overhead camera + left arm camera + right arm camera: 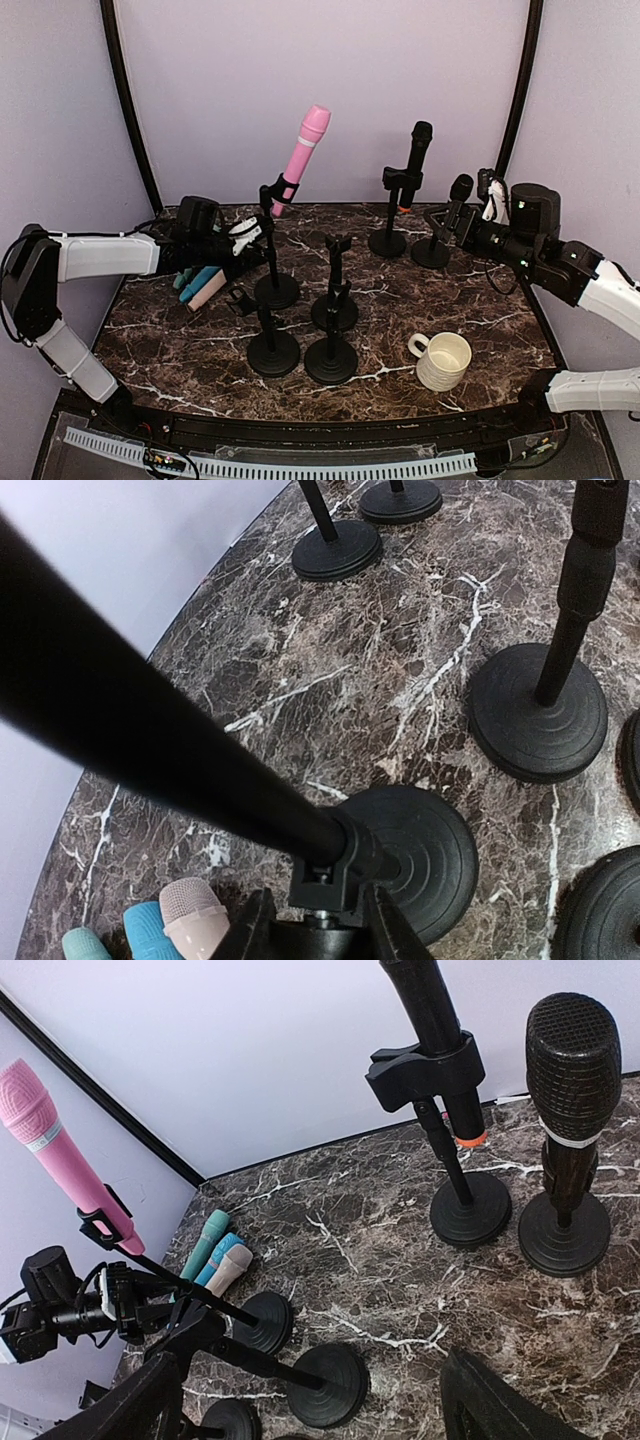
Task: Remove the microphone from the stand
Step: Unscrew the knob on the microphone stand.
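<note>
Top camera overlooks the whole bench (480,300) from behind. Left wrist camera hugs the stand (150,750) of the pink microphone (303,160); right wrist camera faces it from afar.

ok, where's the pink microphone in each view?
Top external: pink microphone upper centre, tilted, clipped on a stand.
Left wrist: not in it.
Right wrist: upper left, head toward the corner.
Shared landmark: the loose microphones lying flat, left of centre in top external, bottom left in left wrist, left of centre in right wrist.
</note>
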You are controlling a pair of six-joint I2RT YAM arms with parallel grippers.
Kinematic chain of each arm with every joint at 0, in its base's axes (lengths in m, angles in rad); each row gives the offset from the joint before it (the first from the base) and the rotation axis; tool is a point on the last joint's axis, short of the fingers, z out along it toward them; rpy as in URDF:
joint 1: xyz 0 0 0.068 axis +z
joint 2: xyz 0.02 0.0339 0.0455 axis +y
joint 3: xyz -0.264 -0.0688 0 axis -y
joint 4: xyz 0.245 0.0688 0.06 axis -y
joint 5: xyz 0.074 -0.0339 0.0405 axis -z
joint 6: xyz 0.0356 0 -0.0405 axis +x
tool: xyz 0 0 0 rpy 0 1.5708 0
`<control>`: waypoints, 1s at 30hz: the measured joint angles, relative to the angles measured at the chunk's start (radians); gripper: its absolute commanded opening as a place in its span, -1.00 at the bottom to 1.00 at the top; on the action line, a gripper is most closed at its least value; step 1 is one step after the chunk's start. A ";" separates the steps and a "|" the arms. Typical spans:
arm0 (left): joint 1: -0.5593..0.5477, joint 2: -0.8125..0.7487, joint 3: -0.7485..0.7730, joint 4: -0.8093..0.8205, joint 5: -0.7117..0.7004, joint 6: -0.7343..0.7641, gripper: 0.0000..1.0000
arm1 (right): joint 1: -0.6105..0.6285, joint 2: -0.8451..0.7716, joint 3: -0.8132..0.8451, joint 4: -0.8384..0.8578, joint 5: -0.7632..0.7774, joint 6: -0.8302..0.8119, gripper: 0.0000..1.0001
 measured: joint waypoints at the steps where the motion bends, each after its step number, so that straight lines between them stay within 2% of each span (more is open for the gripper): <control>1: 0.004 0.003 0.006 -0.010 0.012 -0.010 -0.70 | 0.000 0.000 0.000 0.000 0.000 0.000 0.80; 10: 0.037 0.023 0.037 -0.051 0.111 -0.081 -0.65 | 0.000 0.000 -0.006 0.000 -0.002 0.003 0.80; 14: 0.052 0.031 0.043 -0.054 0.155 -0.106 -0.56 | 0.000 0.001 -0.006 0.000 -0.003 0.003 0.80; 18: 0.059 0.034 0.045 -0.055 0.170 -0.117 -0.30 | 0.000 0.001 -0.008 0.001 -0.004 0.003 0.80; 20: 0.059 0.034 0.045 -0.055 0.175 -0.121 -0.04 | 0.000 0.001 -0.011 0.001 -0.004 0.003 0.80; 22: 0.058 0.033 0.041 -0.062 0.187 -0.125 0.13 | 0.000 0.001 -0.013 0.001 -0.004 0.003 0.80; 24: 0.057 0.032 0.026 -0.069 0.189 -0.134 0.24 | 0.000 0.001 -0.015 0.001 -0.004 0.003 0.80; 30: 0.055 -0.035 -0.066 -0.040 0.174 -0.142 0.36 | 0.000 0.001 -0.021 0.003 -0.004 0.004 0.80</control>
